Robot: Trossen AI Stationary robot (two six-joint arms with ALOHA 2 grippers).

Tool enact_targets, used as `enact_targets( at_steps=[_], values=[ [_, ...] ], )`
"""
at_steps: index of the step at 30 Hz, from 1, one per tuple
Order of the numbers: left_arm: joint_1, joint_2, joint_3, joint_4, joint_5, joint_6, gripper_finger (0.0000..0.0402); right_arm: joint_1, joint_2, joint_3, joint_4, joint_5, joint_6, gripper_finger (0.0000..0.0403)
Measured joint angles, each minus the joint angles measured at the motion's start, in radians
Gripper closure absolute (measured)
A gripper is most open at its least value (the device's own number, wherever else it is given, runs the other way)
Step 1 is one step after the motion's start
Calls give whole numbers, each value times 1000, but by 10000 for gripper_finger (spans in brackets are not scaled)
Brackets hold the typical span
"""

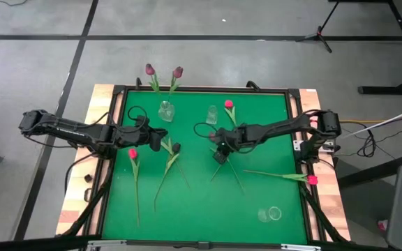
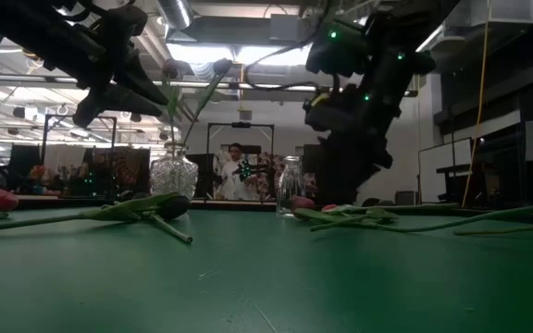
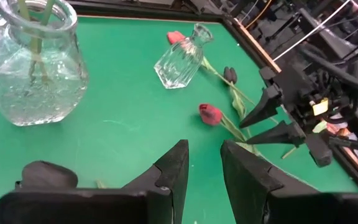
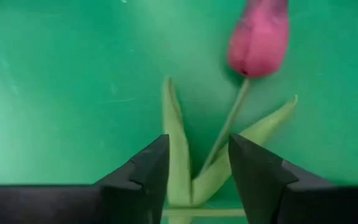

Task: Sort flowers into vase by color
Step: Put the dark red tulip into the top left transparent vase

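A round glass vase (image 1: 166,110) at the far middle of the green mat holds two dusky purple flowers (image 1: 150,70) by their stems. A smaller glass vase (image 1: 212,115) stands to its right, with a pink flower (image 1: 229,104) beside it. My right gripper (image 4: 197,168) is open and points down over a dusky pink flower (image 4: 260,37) lying on the mat. Its fingers stand on either side of that flower's stem (image 4: 229,130) and leaves. My left gripper (image 3: 204,168) hovers open and empty near the round vase (image 3: 33,68). More flowers (image 1: 132,153) lie flat on the mat.
A dark-headed flower (image 1: 176,148) lies just past my left gripper. A pink flower (image 1: 313,180) lies across the mat's right rim. A third glass vase (image 1: 271,213) lies near the front right. A raised black frame (image 1: 201,88) borders the mat. A person shows in the room behind.
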Motion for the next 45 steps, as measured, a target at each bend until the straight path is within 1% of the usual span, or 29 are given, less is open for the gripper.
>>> enact_targets(
  at_steps=[2,5,8,11,16,22,25,27,34,35,38,40,43,45],
  values=[
    [0,0,0,-3,0,0,308,-1,8,0,6,-1,0,211],
    [0,0,0,-9,-1,0,308,-1,12,0,0,34,21,179],
    [0,0,0,-13,-1,0,308,-1,12,0,-7,87,22,164],
    [0,0,0,-14,-1,0,308,-11,12,0,-6,111,18,168],
    [0,0,0,-18,-1,0,308,-28,35,1,11,107,-3,186],
    [0,0,0,-26,-1,0,308,-25,74,2,22,96,-11,194],
    [0,0,0,-27,-1,0,308,-26,85,2,29,103,-10,217],
    [0,0,0,-26,0,0,308,-26,86,2,29,114,-11,247],
    [0,0,0,-23,0,-1,308,-27,86,2,30,120,7,384],
    [0,0,0,-24,0,-1,308,-27,86,2,30,120,12,391],
    [0,0,0,-23,0,-2,308,-26,86,3,33,120,31,381],
    [0,0,0,-22,0,-2,308,-27,88,13,27,117,27,383],
    [0,0,0,-18,0,-3,308,-26,88,47,35,117,21,396],
    [0,0,0,-18,0,-4,308,-26,84,75,45,119,11,393]
  ],
)
